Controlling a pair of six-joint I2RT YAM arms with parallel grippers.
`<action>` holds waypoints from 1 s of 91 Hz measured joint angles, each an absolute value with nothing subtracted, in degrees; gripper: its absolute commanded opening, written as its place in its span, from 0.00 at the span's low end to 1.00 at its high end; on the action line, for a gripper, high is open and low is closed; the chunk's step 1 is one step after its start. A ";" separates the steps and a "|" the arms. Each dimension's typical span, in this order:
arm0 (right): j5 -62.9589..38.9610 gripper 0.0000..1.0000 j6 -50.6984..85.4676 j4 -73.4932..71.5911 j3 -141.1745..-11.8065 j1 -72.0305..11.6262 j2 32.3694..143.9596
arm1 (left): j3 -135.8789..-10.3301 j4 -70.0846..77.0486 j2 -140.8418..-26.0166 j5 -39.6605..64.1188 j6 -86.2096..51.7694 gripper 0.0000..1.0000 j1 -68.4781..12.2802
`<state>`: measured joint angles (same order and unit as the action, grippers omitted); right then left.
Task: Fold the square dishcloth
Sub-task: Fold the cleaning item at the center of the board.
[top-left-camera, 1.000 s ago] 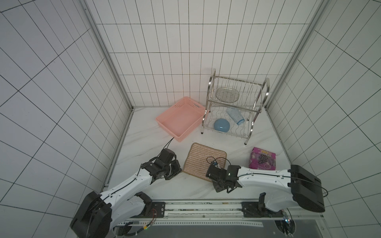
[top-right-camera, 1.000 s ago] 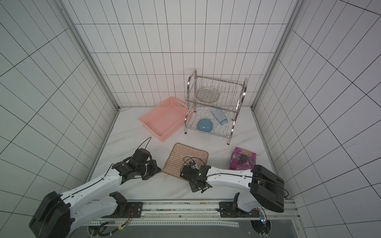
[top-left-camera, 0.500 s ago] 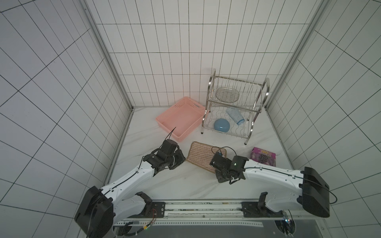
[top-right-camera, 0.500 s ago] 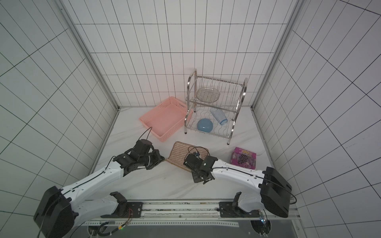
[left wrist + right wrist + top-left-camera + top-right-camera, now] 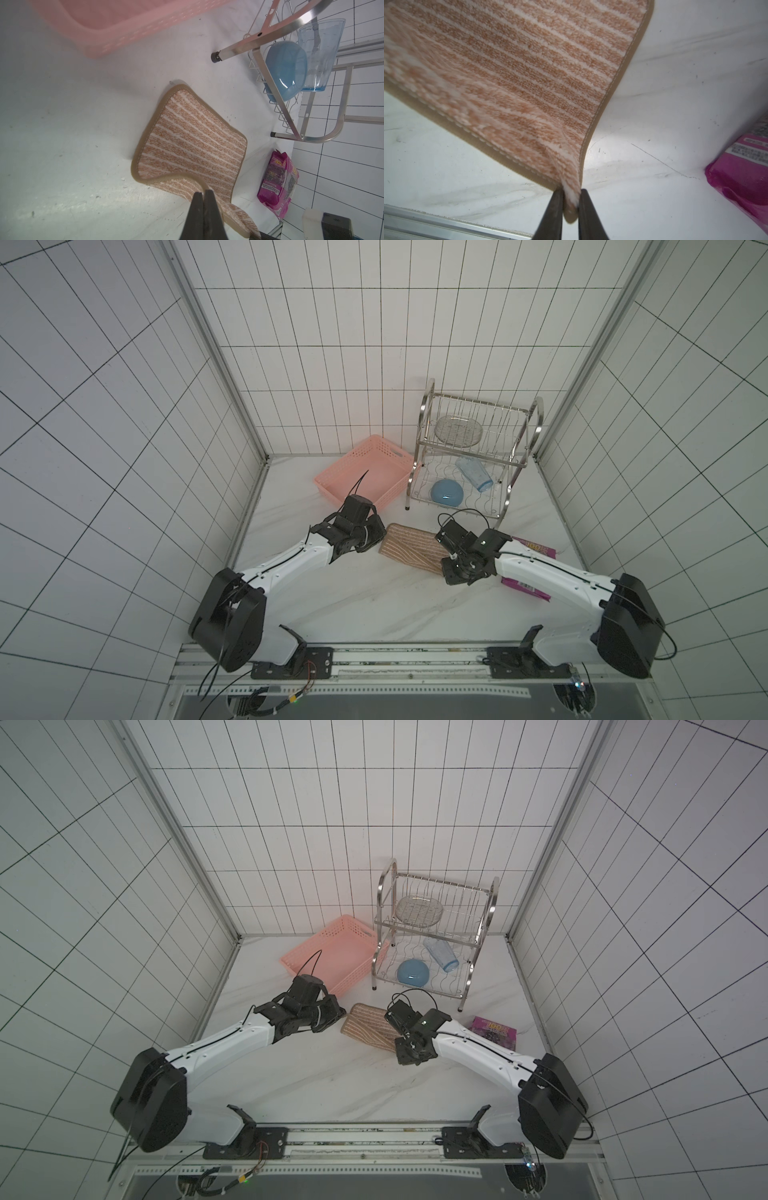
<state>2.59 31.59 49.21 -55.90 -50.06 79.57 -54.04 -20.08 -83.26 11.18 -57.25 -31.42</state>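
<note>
On the white marbled table (image 5: 353, 605), in front of the wire rack (image 5: 469, 454), the square dishcloth (image 5: 409, 548) is now seen as a narrow band, where a second ago it was spread flat. Its thick, pale-striped pile and smooth brown binding are pinched at two lifted corners, one clamped by the left gripper (image 5: 203, 192), one by the right gripper (image 5: 571, 194).

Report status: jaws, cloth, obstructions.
Left jaws, right jaws: each shut on edge of tan striped square dishcloth. Cloth half doubled over, held edge raised. Purple printed packet beside right arm, not blocking.
</note>
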 measured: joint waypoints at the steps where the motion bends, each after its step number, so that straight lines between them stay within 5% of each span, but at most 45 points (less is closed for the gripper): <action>1: 2.55 0.15 31.44 49.21 -56.03 -49.82 79.77 | -54.37 -20.03 -83.66 11.20 -57.19 0.00 -31.40; 19: 2.24 0.07 27.70 49.17 -59.29 -45.82 83.42 | -58.85 -18.22 -89.89 11.40 -56.53 0.00 -30.65; 91: 6.79 0.06 18.76 48.47 -73.17 -37.87 94.96 | -61.52 -17.89 -93.82 9.63 -57.34 0.00 -28.05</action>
